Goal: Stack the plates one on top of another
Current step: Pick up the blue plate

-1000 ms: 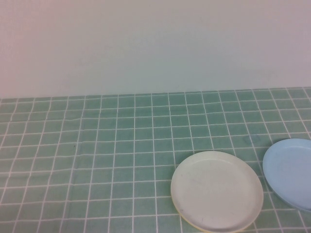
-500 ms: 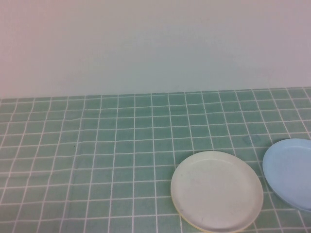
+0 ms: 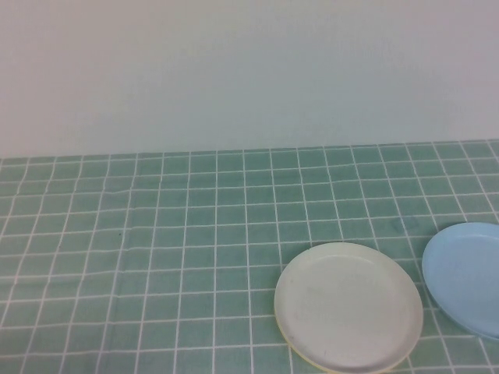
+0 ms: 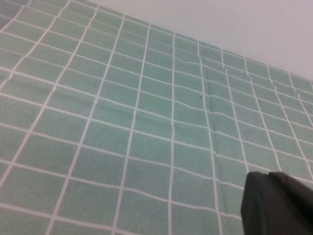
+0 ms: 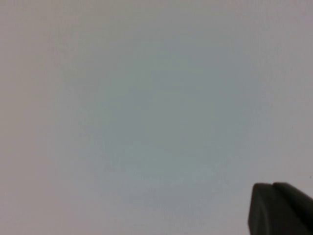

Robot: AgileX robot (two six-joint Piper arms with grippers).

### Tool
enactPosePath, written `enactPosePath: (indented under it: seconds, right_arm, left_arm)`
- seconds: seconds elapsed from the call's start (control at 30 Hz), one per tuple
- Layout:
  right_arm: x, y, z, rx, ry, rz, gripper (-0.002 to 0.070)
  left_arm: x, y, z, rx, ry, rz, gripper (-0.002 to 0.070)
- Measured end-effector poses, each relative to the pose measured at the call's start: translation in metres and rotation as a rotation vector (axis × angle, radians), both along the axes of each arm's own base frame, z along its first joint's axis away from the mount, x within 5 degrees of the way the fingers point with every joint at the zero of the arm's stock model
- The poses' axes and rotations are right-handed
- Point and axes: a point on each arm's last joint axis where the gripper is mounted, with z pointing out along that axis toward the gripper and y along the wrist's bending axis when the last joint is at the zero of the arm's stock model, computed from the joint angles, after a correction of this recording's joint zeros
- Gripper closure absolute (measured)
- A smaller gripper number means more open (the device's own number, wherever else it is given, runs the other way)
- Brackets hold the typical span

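Note:
A white plate (image 3: 348,305) lies on the green checked cloth at the front right of the high view. A thin yellow plate rim (image 3: 295,349) peeks out along its near left edge, so the white one sits on top of it. To their right, apart from them, a light blue plate (image 3: 466,276) is cut off by the picture's edge. Neither arm shows in the high view. In the left wrist view my left gripper (image 4: 270,175) hangs shut and empty above bare cloth. In the right wrist view my right gripper (image 5: 272,186) is shut and empty, facing a blank wall.
The green checked tablecloth (image 3: 156,257) stretches over the whole visible table, with slight creases (image 4: 210,98) in it. A plain pale wall (image 3: 249,78) rises behind the table's far edge.

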Motion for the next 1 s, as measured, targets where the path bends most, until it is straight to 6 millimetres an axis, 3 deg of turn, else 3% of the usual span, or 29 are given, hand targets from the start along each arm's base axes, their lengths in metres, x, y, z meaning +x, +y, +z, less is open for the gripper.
enactPosePath:
  seconds: [0.07,0.2,0.53,0.77,1.0]
  right_arm:
    - [-0.001,0.0,0.007,0.018,0.044,0.009,0.0678]
    - [-0.007,0.001,0.04,-0.056,0.065,0.007,0.0678]
    - [0.003,0.005,0.105,-0.184,0.177,0.018,0.0678]
    - [0.028,0.002,0.131,-0.239,0.39,-0.015,0.0678]
    - [0.059,-0.018,0.161,-0.193,0.567,-0.254,0.0678]
  left_arm:
    - [0.0,0.0,0.0,0.0,0.0,0.0,0.0676]
    - [0.0,0.0,0.0,0.0,0.0,0.0,0.0676]
    - [0.0,0.0,0.0,0.0,0.004,0.0,0.0676]
    - [0.0,0.0,0.0,0.0,0.004,0.0,0.0676]
    - [0.0,0.0,0.0,0.0,0.004,0.0,0.0676]
